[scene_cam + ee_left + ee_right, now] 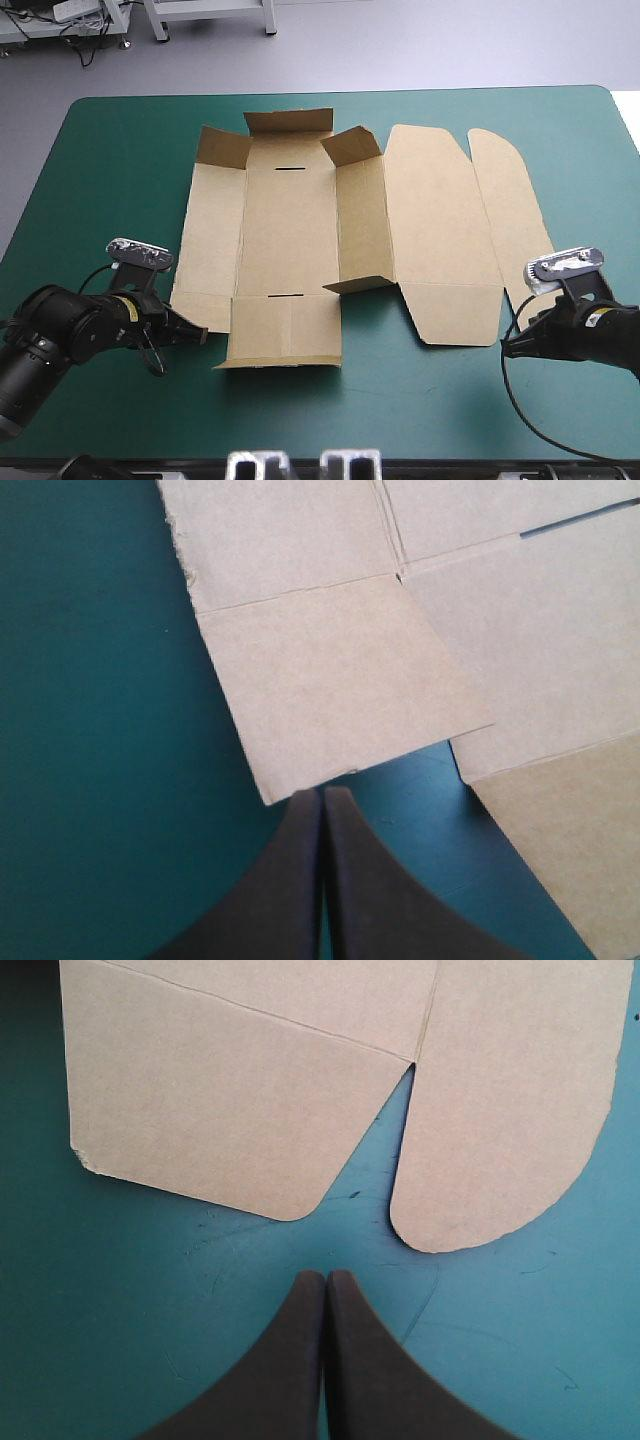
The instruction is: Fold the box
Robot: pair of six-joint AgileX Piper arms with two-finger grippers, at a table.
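Here, the left hand [200,335] and right hand [507,348], both pinched closed, flank the brown box [290,230].

the table [430,410] wears a teal-green cover [110,160], smooth and flat, its far corners rounded at 11 and 1 o'clock in the high view. bare stretches of it lie at 9, 3 and 6 o'clock. in the right wrist view the cover shows fine dark scratches [352,1196] and a few faint curved scuff lines [420,1308].
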